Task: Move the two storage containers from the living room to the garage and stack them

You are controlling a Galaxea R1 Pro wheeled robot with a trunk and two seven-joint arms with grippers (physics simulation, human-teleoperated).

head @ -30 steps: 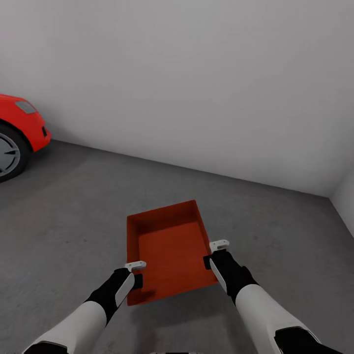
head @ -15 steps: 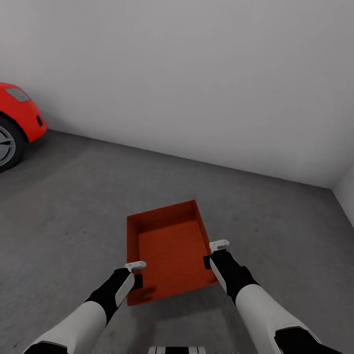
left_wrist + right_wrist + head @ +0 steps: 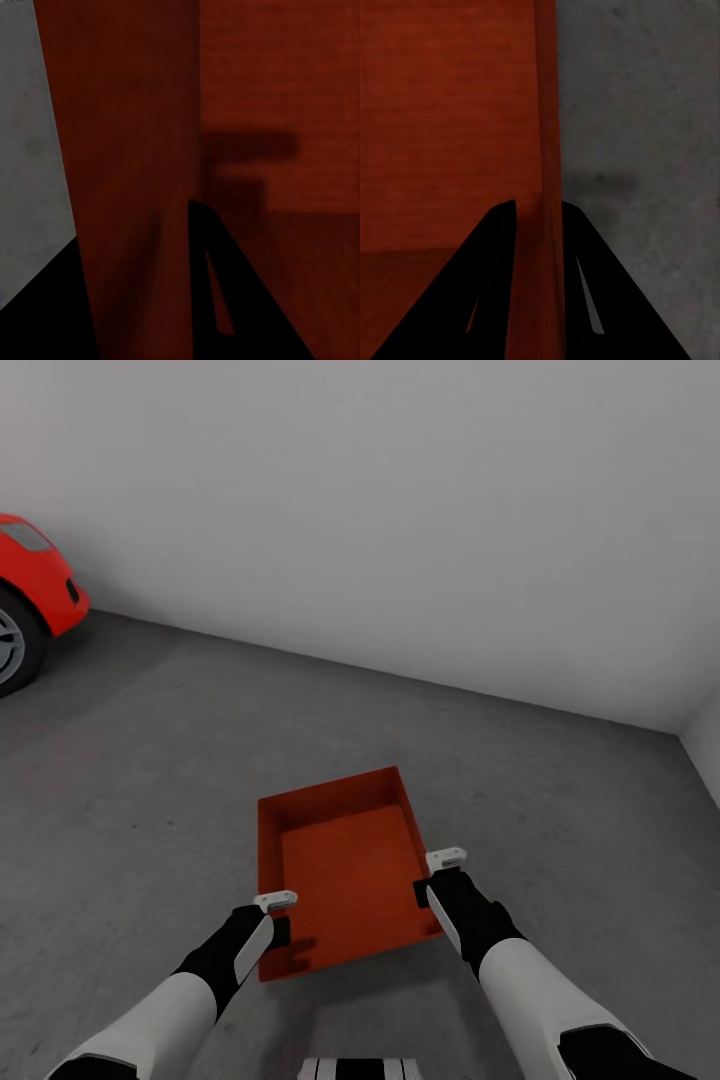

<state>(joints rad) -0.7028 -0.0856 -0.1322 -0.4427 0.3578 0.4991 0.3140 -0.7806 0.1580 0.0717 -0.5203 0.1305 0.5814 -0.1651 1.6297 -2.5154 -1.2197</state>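
Head view: one orange-red storage container [image 3: 345, 870] is carried in front of the robot, above the dark grey concrete floor [image 3: 150, 760] of the garage. It is open-topped with low straight walls and a flat bottom; nothing lies inside it. Its long axis runs away from the robot, turned slightly to the left.

Left pincer [image 3: 277, 916]: at the container's left long wall, near the near corner. One finger sits inside the bin, the other outside, the wall between them. Left wrist view confirms this: the red wall [image 3: 127, 172] passes between the dark fingers [image 3: 225, 300], so this pincer is pinching the wall.

Right pincer [image 3: 433, 874]: at the right long wall, slightly farther from the robot than the left one. Right wrist view: the thin red wall [image 3: 547, 187] runs straight between both dark fingers [image 3: 484, 285], with the bin's interior on one side and concrete on the other. Pinching the wall as well.

Surroundings: plain white wall [image 3: 400, 510] across the back, meeting the floor along a slanted line. The front end of a red car [image 3: 35, 575] with part of a wheel [image 3: 12, 645] sits at the far left, well apart from the container. A second white wall closes the corner at the far right.
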